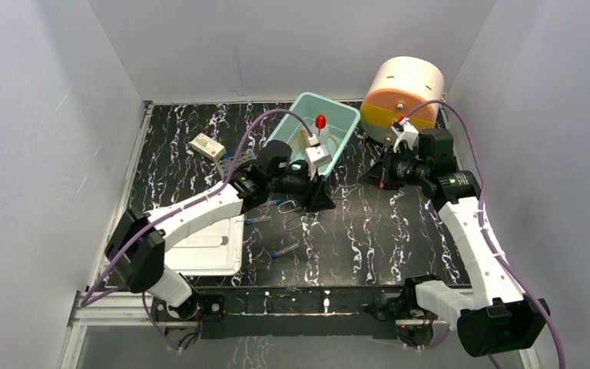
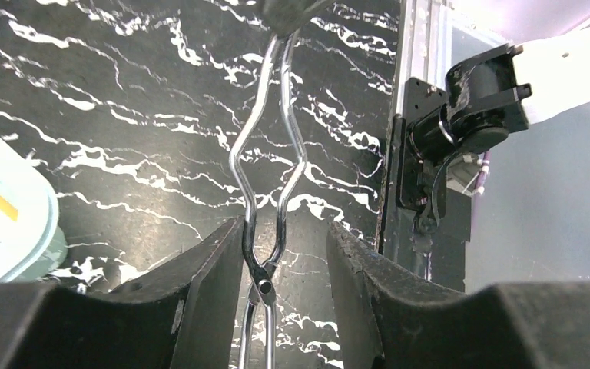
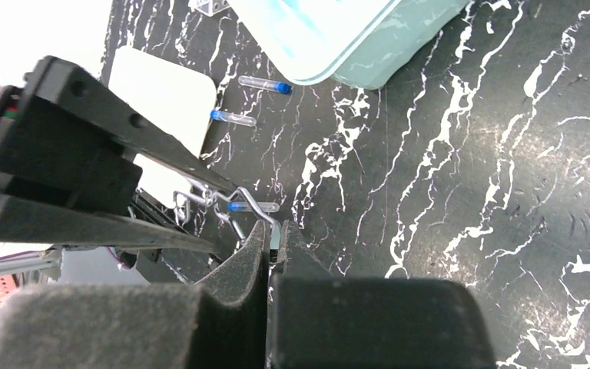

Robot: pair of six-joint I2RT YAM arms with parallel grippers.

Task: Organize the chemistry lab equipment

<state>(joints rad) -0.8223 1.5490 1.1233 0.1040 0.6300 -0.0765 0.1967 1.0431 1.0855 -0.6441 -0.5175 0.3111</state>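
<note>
The metal tongs (image 1: 296, 219) are held high over the black marbled table. My right gripper (image 1: 365, 181) is shut on their tip, as the right wrist view (image 3: 275, 234) shows at the rod (image 3: 265, 215). My left gripper (image 1: 324, 201) is open, its fingers (image 2: 200, 284) either side of the tongs' pivot (image 2: 265, 288), the left one touching it. Thin blue-capped tubes (image 1: 257, 220) (image 1: 284, 250) lie loose nearby, one beside the tongs (image 3: 253, 206). The red-nozzled wash bottle (image 1: 320, 121) stands in the teal bin (image 1: 303, 98). The grey tube rack (image 1: 238, 161) stands left of the bin.
A white tray (image 1: 207, 246) lies at the front left, and a small white box (image 1: 207, 146) behind it. A round cream and orange device (image 1: 402, 96) stands at the back right. White walls close in three sides. The right arm's base (image 2: 461, 131) is at the near edge.
</note>
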